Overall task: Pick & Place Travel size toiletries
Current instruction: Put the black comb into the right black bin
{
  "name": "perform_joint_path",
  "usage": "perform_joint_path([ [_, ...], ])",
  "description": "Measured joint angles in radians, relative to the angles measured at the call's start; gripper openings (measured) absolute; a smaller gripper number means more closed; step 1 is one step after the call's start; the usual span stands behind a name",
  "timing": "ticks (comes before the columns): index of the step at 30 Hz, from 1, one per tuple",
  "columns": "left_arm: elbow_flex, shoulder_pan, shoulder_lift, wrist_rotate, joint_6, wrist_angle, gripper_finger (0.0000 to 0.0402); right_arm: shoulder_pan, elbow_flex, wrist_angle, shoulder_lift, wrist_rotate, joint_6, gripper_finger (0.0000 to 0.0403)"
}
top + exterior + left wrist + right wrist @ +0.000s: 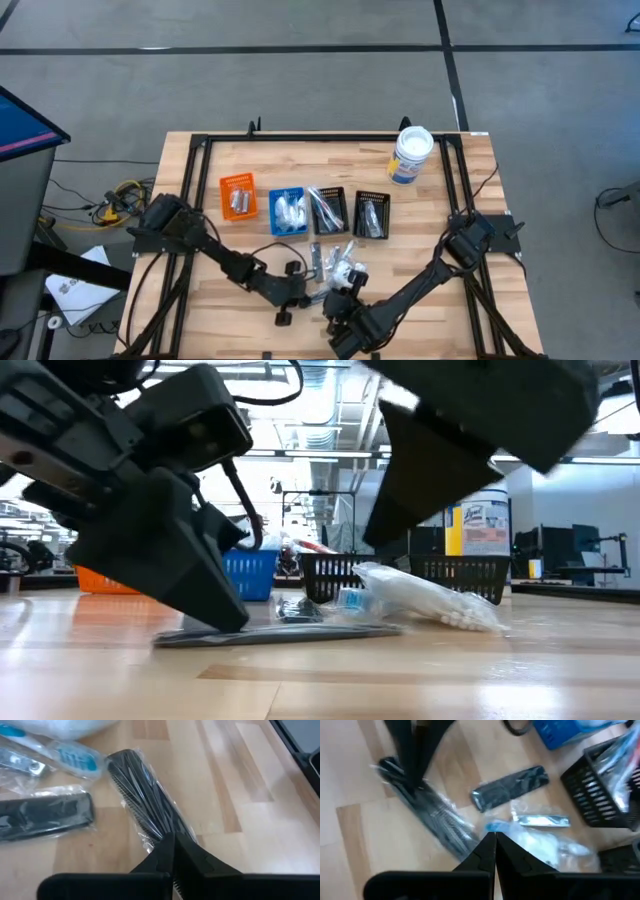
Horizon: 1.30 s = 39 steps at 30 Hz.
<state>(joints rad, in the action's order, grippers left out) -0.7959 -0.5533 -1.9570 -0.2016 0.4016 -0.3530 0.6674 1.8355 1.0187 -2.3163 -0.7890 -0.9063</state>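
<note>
The sorting looks partly done. Four bins stand in a row across the middle of the table (470,300): the orange bin (238,196) holds silvery pieces, the blue bin (287,211) white packets, and the two black bins (328,209) carry wrapped items. A small heap of toiletries (338,268) is left loose near the front edge, so several picks remain.

The left gripper (173,842) is down at that edge, its jaws pinched shut on the wrapped black comb (145,800), which lies flat on the wood, not yet lifted. The right gripper (495,836) hovers just beside it over the heap, jaws closed and empty.

The high view gives the layout of bins and the white tub (411,154) near the back right corner, but the arms hide the comb there. The left wrist view shows the grip itself, plus a second black piece (45,815) and a clear-wrapped stick with blue (75,759) lying near it. The right wrist view shows the left fingers (412,755) standing on one end of the comb. The low view shows the comb flat on the table and a white packet (430,598) resting beside it.
</note>
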Motion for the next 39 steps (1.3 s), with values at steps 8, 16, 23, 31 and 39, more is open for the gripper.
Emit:
perform_joint_path([
  [8,0.036,-0.025,0.065,0.016,0.064,0.096,0.0003,-0.009,0.000,-0.082,0.041,0.019,0.118,0.0000],
  [16,0.263,-0.105,0.357,-0.181,0.236,0.211,0.0002,-0.014,0.000,-0.205,0.052,0.061,0.288,0.0000],
  [23,0.312,-0.203,0.537,-0.358,0.257,0.193,0.0001,-0.068,-0.075,-0.431,0.099,0.129,0.521,0.0000],
  [31,0.304,-0.211,0.554,-0.373,0.251,0.179,0.0001,-0.198,-0.539,-1.301,0.308,0.580,0.699,0.0000],
  [39,0.234,-0.221,0.348,-0.453,0.287,-0.045,0.0001,-0.272,-0.807,-1.599,0.409,0.659,0.636,0.0000],
])
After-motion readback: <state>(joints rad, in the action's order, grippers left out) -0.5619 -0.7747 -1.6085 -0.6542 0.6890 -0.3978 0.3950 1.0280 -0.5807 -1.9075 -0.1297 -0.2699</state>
